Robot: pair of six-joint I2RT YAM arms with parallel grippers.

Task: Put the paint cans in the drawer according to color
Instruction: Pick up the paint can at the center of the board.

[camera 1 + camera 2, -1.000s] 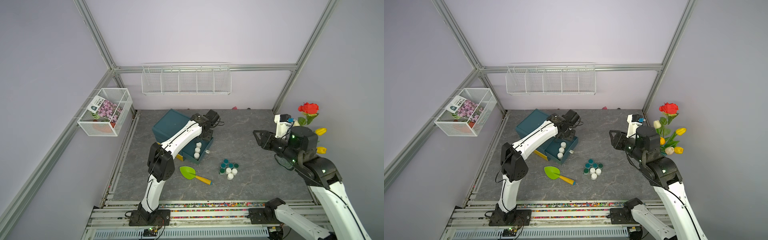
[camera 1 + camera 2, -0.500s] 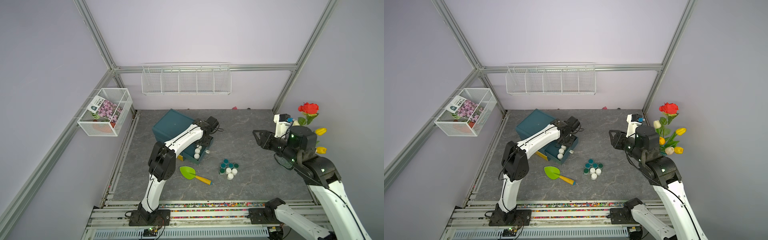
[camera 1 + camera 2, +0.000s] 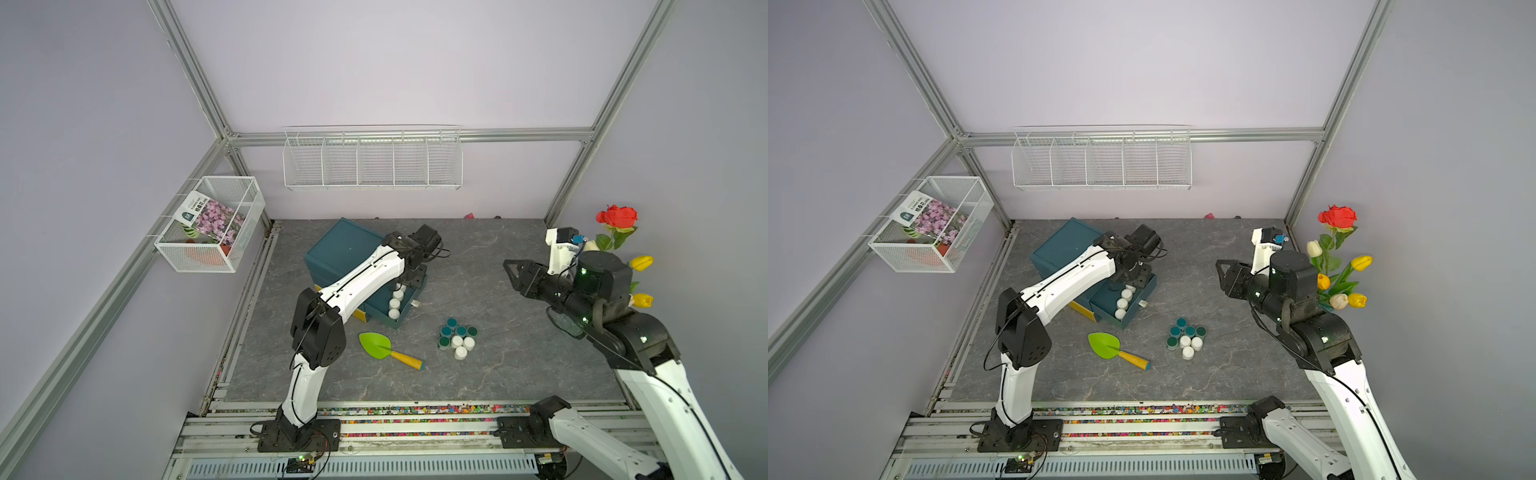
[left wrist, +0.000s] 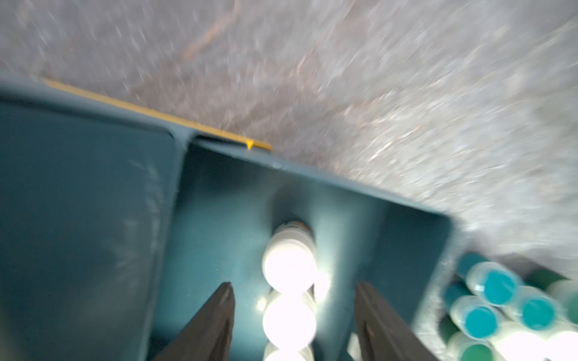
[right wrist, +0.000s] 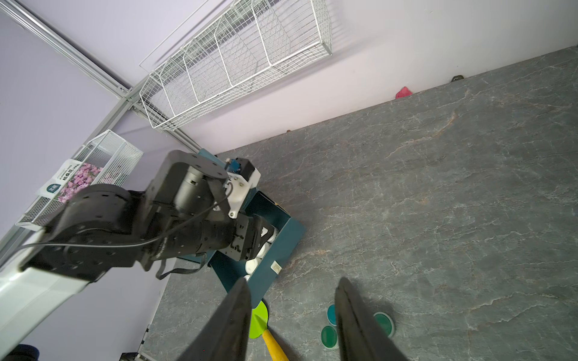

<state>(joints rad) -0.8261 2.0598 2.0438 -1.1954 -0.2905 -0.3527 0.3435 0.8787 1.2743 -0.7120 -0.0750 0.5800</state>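
Left fingers (image 4: 215, 322) apart over the drawer (image 4: 391, 225); loose cans (image 3: 457, 341) lie on the tabletop (image 3: 478, 249) midway toward right fingers (image 5: 359, 325), also apart

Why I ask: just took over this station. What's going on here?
The left gripper hangs open over the teal drawer, above a row of white paint cans already inside. The right gripper hovers open and empty. Three teal cans, two green ones and three white ones wait clustered on the table near a green trowel.
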